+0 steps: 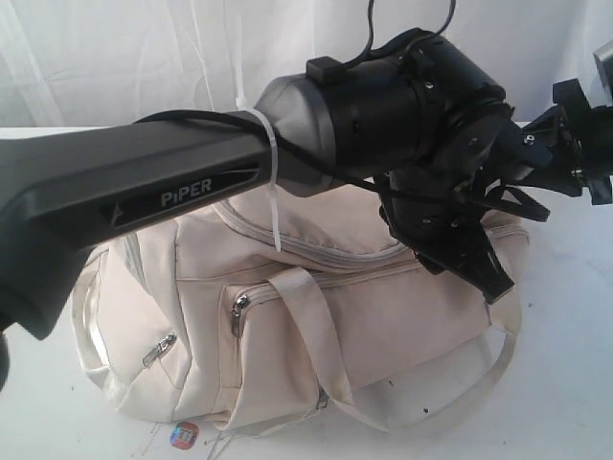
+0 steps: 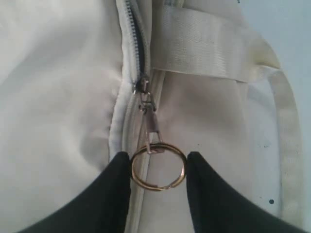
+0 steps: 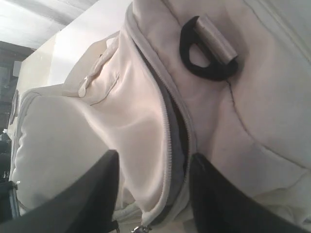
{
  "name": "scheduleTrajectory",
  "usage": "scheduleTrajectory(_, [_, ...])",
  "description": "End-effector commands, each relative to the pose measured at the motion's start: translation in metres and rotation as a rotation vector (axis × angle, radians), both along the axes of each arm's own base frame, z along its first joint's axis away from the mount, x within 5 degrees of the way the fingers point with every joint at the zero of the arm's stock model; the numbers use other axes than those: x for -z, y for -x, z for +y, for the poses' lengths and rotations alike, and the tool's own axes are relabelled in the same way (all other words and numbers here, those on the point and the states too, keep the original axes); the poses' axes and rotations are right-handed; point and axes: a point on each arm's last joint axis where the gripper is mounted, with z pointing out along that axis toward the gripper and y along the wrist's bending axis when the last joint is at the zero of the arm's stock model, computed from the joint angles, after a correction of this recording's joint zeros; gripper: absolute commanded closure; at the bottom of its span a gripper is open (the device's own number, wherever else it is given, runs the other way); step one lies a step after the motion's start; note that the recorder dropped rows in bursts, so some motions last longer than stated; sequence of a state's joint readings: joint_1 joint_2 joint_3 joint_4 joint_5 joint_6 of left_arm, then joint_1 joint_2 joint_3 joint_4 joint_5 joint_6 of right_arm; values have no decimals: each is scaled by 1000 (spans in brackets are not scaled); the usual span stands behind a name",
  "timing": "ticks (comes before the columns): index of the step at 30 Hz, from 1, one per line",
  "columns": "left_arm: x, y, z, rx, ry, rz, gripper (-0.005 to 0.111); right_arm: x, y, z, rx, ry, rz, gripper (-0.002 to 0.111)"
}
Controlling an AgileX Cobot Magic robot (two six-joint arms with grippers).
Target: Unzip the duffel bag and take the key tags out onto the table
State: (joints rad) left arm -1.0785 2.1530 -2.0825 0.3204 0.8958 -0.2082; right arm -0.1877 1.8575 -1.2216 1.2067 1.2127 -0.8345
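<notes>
The cream-white duffel bag lies on the white table. My left gripper reaches down onto the bag's right part. In the left wrist view it is shut on the brass ring hanging from the zipper pull, one black finger touching each side. The zipper is parted a short way beyond the slider. My right gripper is at the bag's right end. Its fingers stand apart astride a fold of fabric and the open zipper with dark lining. The key tags are hidden.
The left arm crosses most of the exterior view over the bag. A webbing handle drapes down the bag's front. A black strap clip sits on the bag's end. A small red-blue sticker lies at the table's front.
</notes>
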Motion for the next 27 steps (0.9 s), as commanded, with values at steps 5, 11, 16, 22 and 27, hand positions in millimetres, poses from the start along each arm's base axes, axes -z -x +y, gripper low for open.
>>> scheduleTrajectory(5, [-22,4,5,8,52,-26,107,4,5,14,-51,6,25,58])
scheduleTrajectory(11, [-26,5,6,7,58,-27,107,13,13,31,-132,56,63,58])
scheduleTrajectory(16, [-25,6,6,8,59,-21,107,13,13,34,-135,54,76,58])
scheduleTrajectory(22, [-25,6,6,7,56,-16,107,13,13,34,-125,50,93,77])
scheduleTrajectory(27, [-24,7,8,3,33,-5,107,14,11,34,-104,63,85,98])
